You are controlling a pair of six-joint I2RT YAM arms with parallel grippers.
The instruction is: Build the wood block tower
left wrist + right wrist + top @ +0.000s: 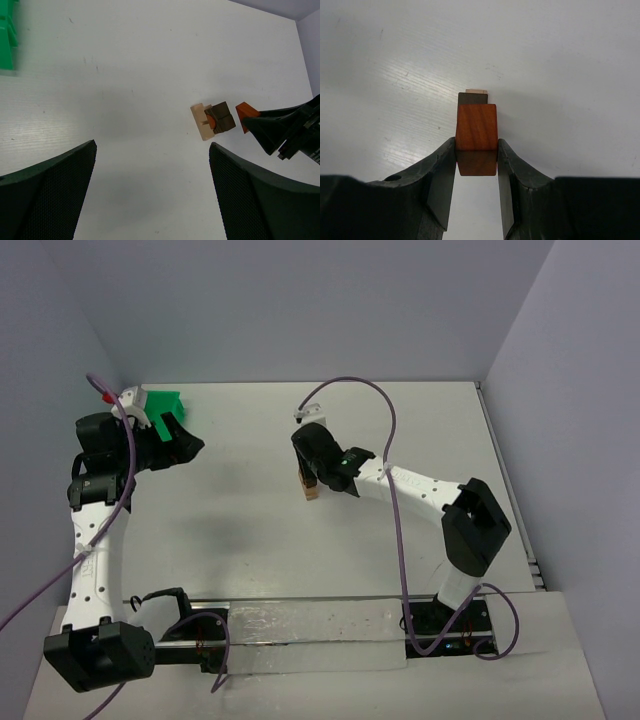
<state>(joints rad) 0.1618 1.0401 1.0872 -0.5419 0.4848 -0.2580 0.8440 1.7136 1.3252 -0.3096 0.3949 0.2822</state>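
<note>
While the reddish-brown block (477, 132) hangs over the wood block tower (310, 490): everything else sits idle (one arm is doing all the work).
Tabletop (250, 530): white, with the tower standing near its middle.
Green tray (160, 402): at about 10 o'clock, by the back-left corner, well apart from the tower.
Left claw (152, 150): near 9 o'clock, just beside the tray, jaws spread wide with nothing between them.
Right claw (476, 150): reaching in from 4 o'clock, clamped on the reddish-brown block directly above the tower.
Tower make-up: light tan block (201, 121) lowest, dark brown block (223, 116) on it, and a small orange piece (211, 120) peeking out between them.
Gap: the left wrist view shows the held block just apart from the dark brown one, not resting on it.
Step, as I judge it: lower, seat, then let go.
Risk one: letting go before contact would drop the piece, and so light a tower could be jolted over.
Risk two: an off-centre seat would leave an overhang that tips once the jaws part.
Risk three: the fingers hang close around the tower (a sideways pull-out could clip it).
</note>
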